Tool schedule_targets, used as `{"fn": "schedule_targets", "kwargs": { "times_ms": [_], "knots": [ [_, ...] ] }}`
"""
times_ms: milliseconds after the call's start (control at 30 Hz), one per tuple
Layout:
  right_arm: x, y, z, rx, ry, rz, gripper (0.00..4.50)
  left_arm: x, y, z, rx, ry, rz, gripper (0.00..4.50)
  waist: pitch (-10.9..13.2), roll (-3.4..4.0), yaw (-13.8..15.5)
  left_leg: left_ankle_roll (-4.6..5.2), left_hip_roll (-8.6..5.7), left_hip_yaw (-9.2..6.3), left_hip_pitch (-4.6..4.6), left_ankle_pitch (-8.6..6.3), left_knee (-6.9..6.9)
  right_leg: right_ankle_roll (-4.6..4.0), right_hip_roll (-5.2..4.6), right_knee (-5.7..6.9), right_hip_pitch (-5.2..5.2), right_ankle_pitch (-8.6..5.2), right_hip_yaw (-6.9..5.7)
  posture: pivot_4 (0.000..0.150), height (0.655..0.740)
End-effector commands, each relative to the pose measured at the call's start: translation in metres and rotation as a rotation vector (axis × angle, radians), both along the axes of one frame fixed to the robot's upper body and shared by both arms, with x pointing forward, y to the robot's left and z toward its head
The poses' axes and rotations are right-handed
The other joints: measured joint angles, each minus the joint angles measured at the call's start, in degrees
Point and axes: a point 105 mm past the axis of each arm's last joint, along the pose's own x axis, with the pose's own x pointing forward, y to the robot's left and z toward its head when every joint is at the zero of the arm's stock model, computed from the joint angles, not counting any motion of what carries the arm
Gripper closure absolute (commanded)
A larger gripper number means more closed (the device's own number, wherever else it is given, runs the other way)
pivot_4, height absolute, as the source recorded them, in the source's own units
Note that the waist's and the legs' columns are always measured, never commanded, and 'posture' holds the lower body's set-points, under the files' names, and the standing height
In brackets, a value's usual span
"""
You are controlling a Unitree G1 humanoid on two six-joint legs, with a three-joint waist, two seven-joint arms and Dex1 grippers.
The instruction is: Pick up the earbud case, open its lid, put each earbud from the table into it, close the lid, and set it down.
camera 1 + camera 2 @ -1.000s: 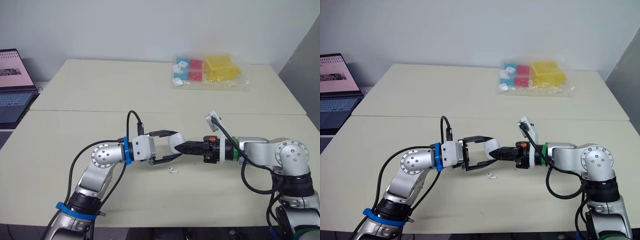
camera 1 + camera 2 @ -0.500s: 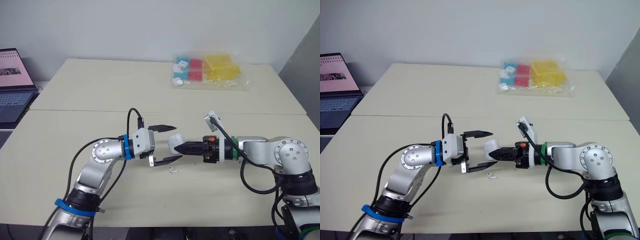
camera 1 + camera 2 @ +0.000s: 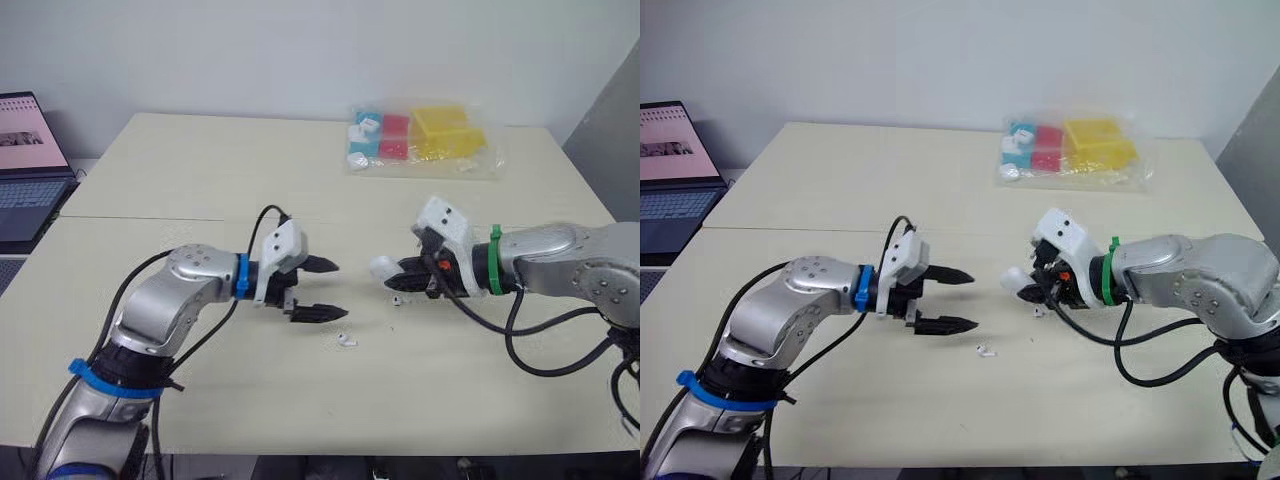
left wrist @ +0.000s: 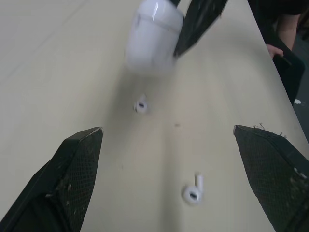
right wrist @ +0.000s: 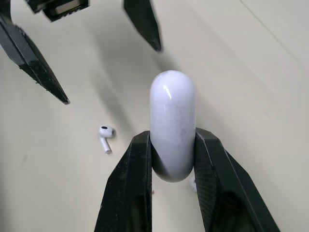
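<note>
My right gripper (image 3: 396, 276) is shut on the white earbud case (image 3: 383, 268), holding it a little above the table; its lid looks closed. In the right wrist view the case (image 5: 172, 121) stands pinched between the two fingers (image 5: 140, 164). One white earbud (image 3: 346, 341) lies on the table in front of the gap between the arms. A second earbud (image 3: 1038, 311) lies just under the held case. My left gripper (image 3: 338, 290) is open and holds nothing, a short way left of the case. The left wrist view has both earbuds (image 4: 140, 105) (image 4: 192, 191) between its fingers.
A clear bag of coloured blocks (image 3: 415, 140) lies at the back of the far table. A laptop (image 3: 25, 170) sits off the left edge. A seam (image 3: 150, 218) runs between the two tables behind the arms.
My left gripper has opened off the case and drawn back to the left. My right gripper has carried the case right and slightly up, uncovering the second earbud.
</note>
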Motion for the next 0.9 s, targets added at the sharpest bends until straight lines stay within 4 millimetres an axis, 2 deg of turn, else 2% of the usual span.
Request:
{"fn": "schedule_targets", "kwargs": {
  "times_ms": [33,233,633,733,900],
  "knots": [
    [-0.007,0.006,0.001,-0.041,-0.070,0.099,3.73,-0.001,-0.013,0.005,0.023,-0.070,-0.012,0.00,0.00,0.00,-0.01,0.00,0.00,0.00,0.00,0.00,0.01,-0.01,0.00,0.02,-0.01,0.00,0.00,0.150,0.7400],
    [-0.006,0.007,0.000,-0.047,-0.084,0.122,3.73,0.005,-0.021,0.009,0.035,-0.119,-0.018,0.00,0.00,0.00,0.02,0.00,0.02,-0.02,0.02,0.00,0.08,-0.02,0.02,0.11,-0.01,0.01,-0.02,0.150,0.7400],
    [-0.006,0.008,-0.002,-0.065,-0.108,0.150,3.73,0.002,-0.023,0.002,0.060,-0.135,-0.059,0.00,0.00,0.00,0.04,0.00,0.01,0.01,0.05,0.00,0.09,-0.11,0.01,0.14,0.00,0.07,0.01,0.150,0.7400],
    [-0.007,0.009,-0.002,-0.065,-0.108,0.155,3.73,0.002,-0.023,-0.001,0.072,-0.144,-0.067,0.60,0.00,0.00,0.04,0.00,0.00,0.00,0.05,0.00,0.10,-0.30,0.01,0.14,0.01,0.17,0.00,0.150,0.7400],
    [-0.009,0.012,0.000,-0.056,-0.111,0.176,3.73,0.000,-0.022,-0.006,0.091,-0.149,-0.089,2.20,0.00,0.00,0.04,0.00,0.00,0.01,0.05,0.00,0.10,-0.31,0.02,0.14,0.01,0.18,0.00,0.150,0.7400]
  ]
}}
